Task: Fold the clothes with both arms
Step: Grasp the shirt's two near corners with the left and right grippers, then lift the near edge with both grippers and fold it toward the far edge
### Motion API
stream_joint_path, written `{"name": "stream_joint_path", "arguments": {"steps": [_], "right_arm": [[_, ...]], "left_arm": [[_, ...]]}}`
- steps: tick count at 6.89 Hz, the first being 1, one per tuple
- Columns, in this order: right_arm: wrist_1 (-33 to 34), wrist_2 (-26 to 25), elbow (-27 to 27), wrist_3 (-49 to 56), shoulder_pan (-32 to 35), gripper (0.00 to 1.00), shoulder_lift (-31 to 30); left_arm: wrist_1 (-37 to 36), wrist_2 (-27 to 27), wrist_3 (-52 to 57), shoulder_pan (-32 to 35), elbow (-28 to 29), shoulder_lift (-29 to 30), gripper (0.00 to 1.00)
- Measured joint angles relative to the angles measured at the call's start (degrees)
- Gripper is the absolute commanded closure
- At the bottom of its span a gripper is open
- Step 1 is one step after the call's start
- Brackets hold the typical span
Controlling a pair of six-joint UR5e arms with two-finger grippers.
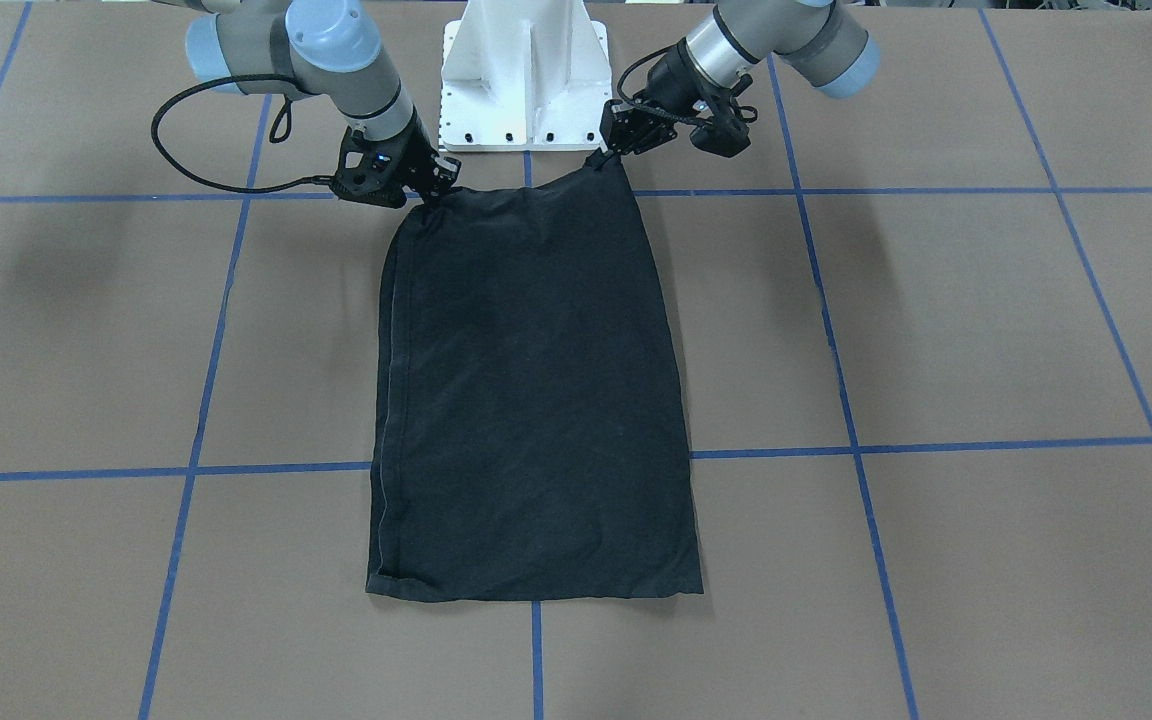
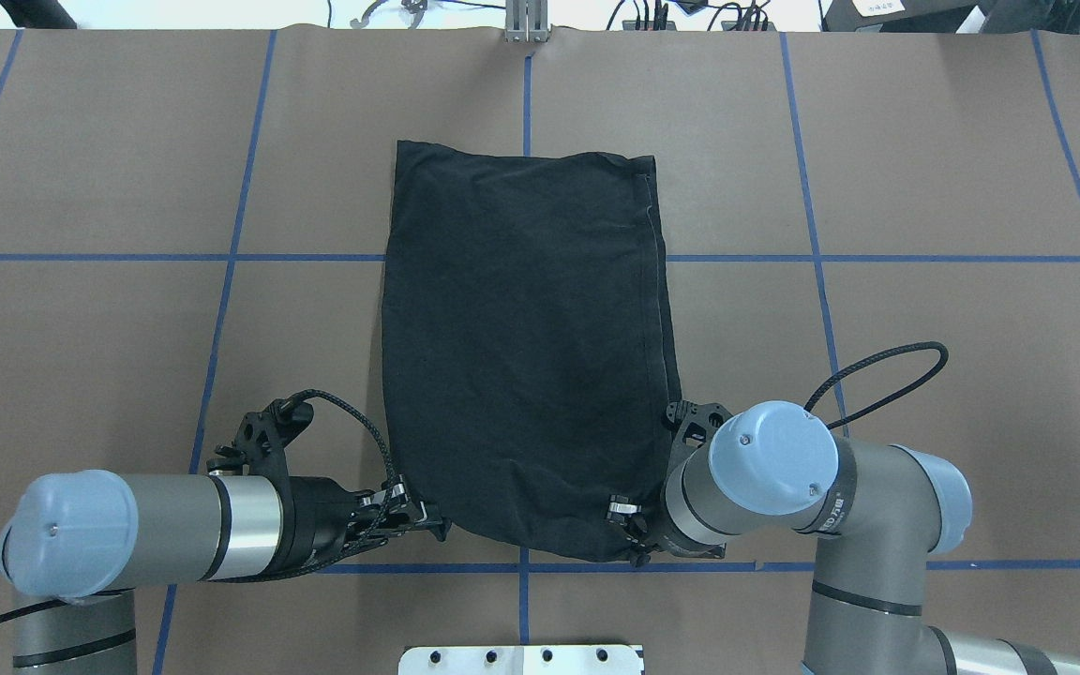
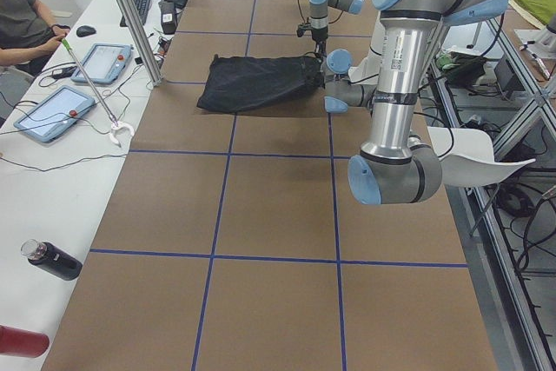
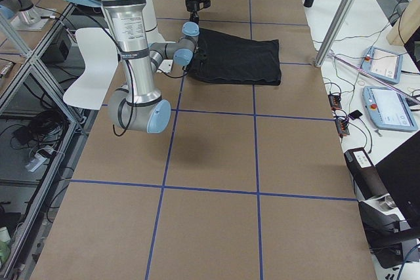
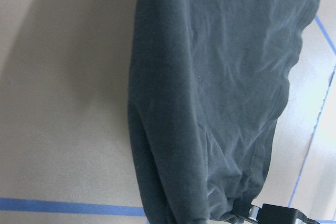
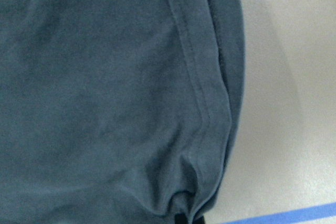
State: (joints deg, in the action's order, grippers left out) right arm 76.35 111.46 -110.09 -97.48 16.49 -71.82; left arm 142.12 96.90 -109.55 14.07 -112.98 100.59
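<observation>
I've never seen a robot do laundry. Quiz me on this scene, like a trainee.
1. True or false: the black T-shirt lies crumpled in a heap.
2. Where do the left arm and right arm hold it with their jaws? A: its two corners nearest the robot's base. B: its two far corners. C: its middle.
3. Fill in: the tape lines on the table are ____.
Key: 1 false, it lies mostly flat; 2 A; 3 blue.

Brown counter [image 1: 936, 320], blue tape grid [image 1: 537, 660]; white pedestal base [image 1: 524, 70]; two tablets [image 3: 102, 62] near seated person [image 3: 22, 19]; dark bottle [image 3: 54, 261] on side table [image 3: 35, 206].
</observation>
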Motion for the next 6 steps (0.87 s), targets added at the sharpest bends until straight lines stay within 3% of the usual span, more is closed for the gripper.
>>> {"name": "stream_joint_path", "arguments": {"steps": [4,6], "right_arm": [[0.23,8.21,-6.80,-0.08,-3.98,1.00,-3.81],[0.19,12.39,-7.96,-0.10,-1.11,1.00,-4.15]], "left_arm": [[-0.39,-0.20,-0.50,-6.02,-1.92,-3.47,1.00],[-0.53,0.00,-0.56,-7.78,-2.91,-3.87,1.00]]}}
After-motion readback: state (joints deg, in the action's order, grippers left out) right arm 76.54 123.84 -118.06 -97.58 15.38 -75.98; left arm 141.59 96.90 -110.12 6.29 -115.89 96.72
